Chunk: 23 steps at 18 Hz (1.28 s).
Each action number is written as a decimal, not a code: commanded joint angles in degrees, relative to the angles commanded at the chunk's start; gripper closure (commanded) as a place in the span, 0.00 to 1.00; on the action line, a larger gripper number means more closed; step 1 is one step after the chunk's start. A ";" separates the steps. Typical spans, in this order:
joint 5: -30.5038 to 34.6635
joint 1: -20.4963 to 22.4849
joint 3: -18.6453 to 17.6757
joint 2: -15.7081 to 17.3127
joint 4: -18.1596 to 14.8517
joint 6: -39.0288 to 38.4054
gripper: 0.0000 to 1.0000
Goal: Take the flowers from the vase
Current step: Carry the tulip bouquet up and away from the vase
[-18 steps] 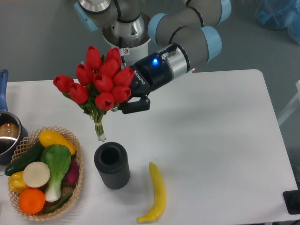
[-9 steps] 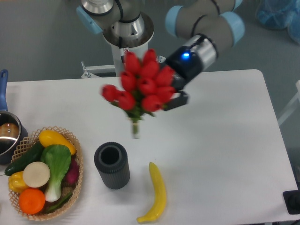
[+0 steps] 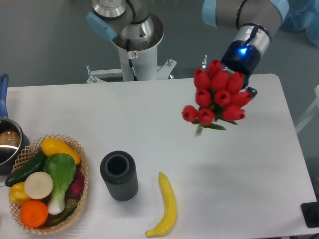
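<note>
Nearest the camera and well to the left below my claw, the vase (image 3: 118,176) stands upright on the worktop (image 3: 164,129), a banana (image 3: 165,205) beside it. Farther back, my claw (image 3: 240,94) grips the flowers (image 3: 216,99), held above the worktop.

Bare white tabletop (image 3: 239,169): open across the middle and right. Obstacles along the near-left: dark grey ribbed cylindrical vase (image 3: 119,176), upright, mouth unobstructed; yellow banana (image 3: 166,206) just right of it; wicker basket of produce (image 3: 82,175) at left; metal pot with blue handle (image 3: 7,139) at the left edge.
</note>
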 joint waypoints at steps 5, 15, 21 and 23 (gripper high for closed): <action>0.35 0.09 1.05 -0.62 -0.09 -0.61 0.54; 0.35 0.88 0.79 -0.97 -0.09 -0.70 0.55; 0.35 0.62 0.44 -0.70 -0.09 -1.05 0.55; 0.35 0.53 0.36 -0.62 -0.09 -0.97 0.55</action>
